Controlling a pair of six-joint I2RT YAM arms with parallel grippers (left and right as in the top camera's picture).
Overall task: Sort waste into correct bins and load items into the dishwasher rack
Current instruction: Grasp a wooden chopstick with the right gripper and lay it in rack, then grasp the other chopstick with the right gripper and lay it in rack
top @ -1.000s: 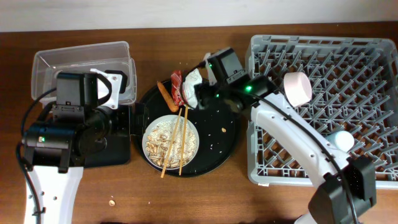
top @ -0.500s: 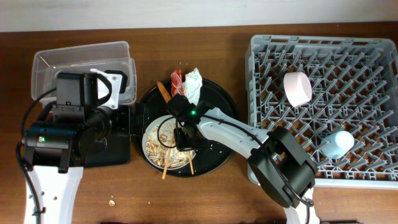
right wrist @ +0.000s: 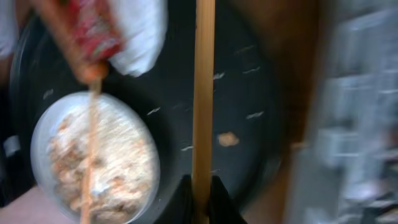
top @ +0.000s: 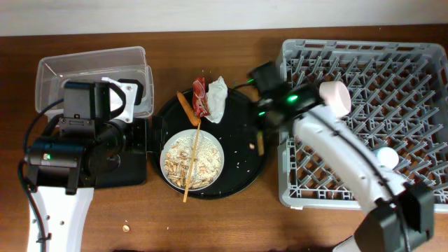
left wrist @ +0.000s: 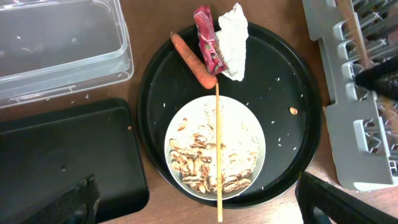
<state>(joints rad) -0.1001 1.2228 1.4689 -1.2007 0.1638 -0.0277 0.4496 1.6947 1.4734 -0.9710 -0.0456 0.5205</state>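
My right gripper [right wrist: 202, 202] is shut on one wooden chopstick [right wrist: 203, 93], held over the right side of the round black tray [top: 241, 164] beside the grey dishwasher rack [top: 364, 182]. The held chopstick [top: 260, 142] points toward the table's front. A second chopstick [left wrist: 217, 155] lies across the white bowl [left wrist: 249, 134] of beige food scraps [top: 192, 159]. At the tray's far edge lie the orange carrot stick [left wrist: 193, 60], red-and-white wrapper [left wrist: 208, 37] and white tissue [left wrist: 232, 34]. My left gripper [left wrist: 196, 186] hangs open, high up, left of the bowl.
The clear tub [top: 94, 70] and the black rectangular tray [top: 133, 168] sit at the left, partly under my left arm. A pink cup [top: 336, 99] and a light-blue cup [top: 385, 157] rest in the rack. A crumb [top: 126, 227] lies on the table.
My right gripper has shut on one chopstick, lifted it off the bowl and carried it right toward the rack. The left arm has not moved.
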